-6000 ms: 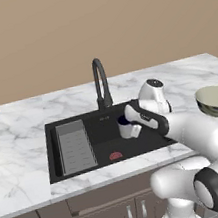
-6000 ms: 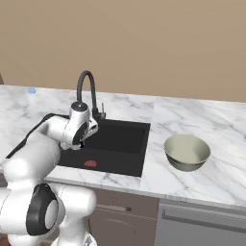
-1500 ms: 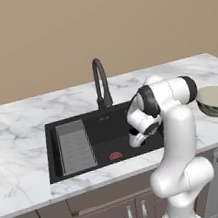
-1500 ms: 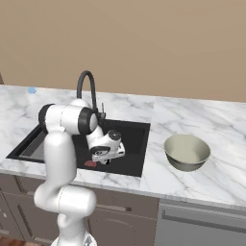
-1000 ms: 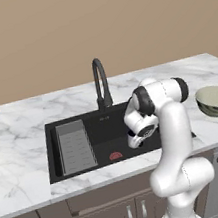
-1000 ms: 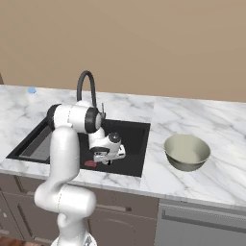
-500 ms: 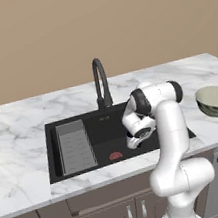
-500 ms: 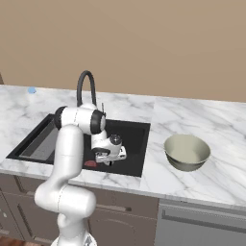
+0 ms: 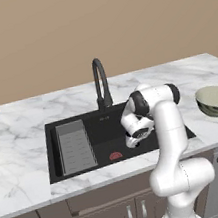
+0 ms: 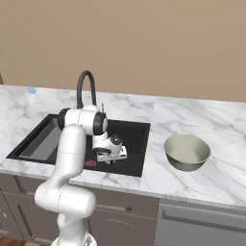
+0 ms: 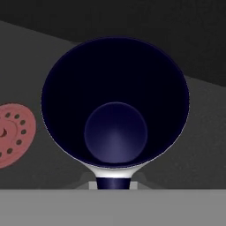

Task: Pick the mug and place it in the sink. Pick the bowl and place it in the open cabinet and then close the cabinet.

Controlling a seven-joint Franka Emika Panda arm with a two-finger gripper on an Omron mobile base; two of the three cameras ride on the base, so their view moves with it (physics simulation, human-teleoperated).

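Directly ahead of the claw [image 9: 132, 142], the mug [image 11: 115, 121] is seen mouth-on, low inside the sink [image 9: 96, 127] with the red drain [image 11: 13, 134] just beside it, presumably so it can be set down upright. Whether the claw is clamped on it cannot be told. Well off to one side, the bowl [image 10: 187, 151] is left on the counter [image 10: 211, 125].

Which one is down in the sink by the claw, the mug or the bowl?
The mug, dark blue inside, is down in the black sink beside the red drain. The pale bowl sits out on the marble counter.
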